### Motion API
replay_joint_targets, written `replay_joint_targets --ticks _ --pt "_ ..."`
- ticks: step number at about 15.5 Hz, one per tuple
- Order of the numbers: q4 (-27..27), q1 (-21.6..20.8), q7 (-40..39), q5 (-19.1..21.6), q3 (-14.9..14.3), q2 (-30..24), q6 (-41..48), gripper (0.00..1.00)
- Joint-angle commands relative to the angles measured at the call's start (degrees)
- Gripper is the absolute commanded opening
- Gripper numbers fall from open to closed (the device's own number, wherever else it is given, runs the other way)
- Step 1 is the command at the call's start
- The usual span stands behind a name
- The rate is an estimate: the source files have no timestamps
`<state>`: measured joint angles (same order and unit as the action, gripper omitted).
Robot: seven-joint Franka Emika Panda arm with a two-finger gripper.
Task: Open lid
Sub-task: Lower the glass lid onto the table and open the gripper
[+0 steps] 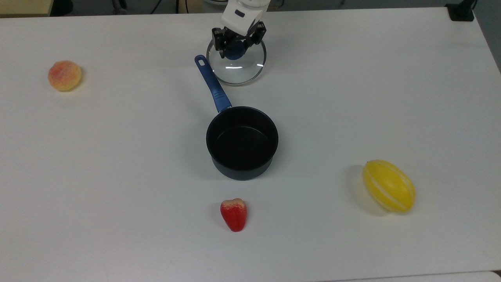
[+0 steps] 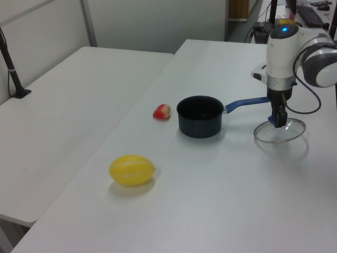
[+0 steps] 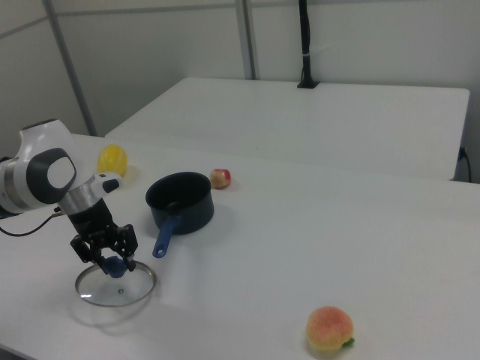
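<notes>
The lid (image 1: 238, 72), a clear glass disc with a metal rim and a blue knob, is held slightly tilted, a little above the table, just to the right of the saucepan's handle in the top view. My gripper (image 1: 236, 46) stands over its centre, shut on the blue knob. The left view shows the lid (image 2: 287, 134) under the gripper (image 2: 278, 121), and the right view shows the lid (image 3: 120, 289) under the gripper (image 3: 112, 261). The dark saucepan (image 1: 242, 143) stands uncovered mid-table, its blue handle (image 1: 213, 84) pointing toward the lid.
A peach (image 1: 64, 75) lies at the top view's far left. A red fruit (image 1: 233, 214) sits in front of the saucepan, and a yellow melon (image 1: 389, 185) lies at the top view's right. A second white table (image 2: 63, 105) adjoins this one.
</notes>
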<state>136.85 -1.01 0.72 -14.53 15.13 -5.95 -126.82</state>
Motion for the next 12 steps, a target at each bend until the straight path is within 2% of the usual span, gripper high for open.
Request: replay_joint_targets --ticks 1,4,5,7,9,10,12 --pt "1.2 -0.1 5.5 -3.9 0.5 1.0 -4.8 0.12" --pt "1.2 -0.1 8.5 -5.6 0.6 2.2 -6.0 0.17" --pt "1.1 -0.1 9.6 -5.6 0.6 2.1 -5.9 0.32" --pt "0.9 -0.1 10.4 -5.5 0.7 2.0 -5.3 0.48" --pt "0.4 -0.2 10.5 -5.0 1.5 1.9 -4.9 0.67" --pt "0.0 -0.2 10.5 -5.0 1.8 1.9 -4.0 0.80" --pt "-1.1 -0.2 10.5 -4.8 1.9 1.8 -1.4 0.96"
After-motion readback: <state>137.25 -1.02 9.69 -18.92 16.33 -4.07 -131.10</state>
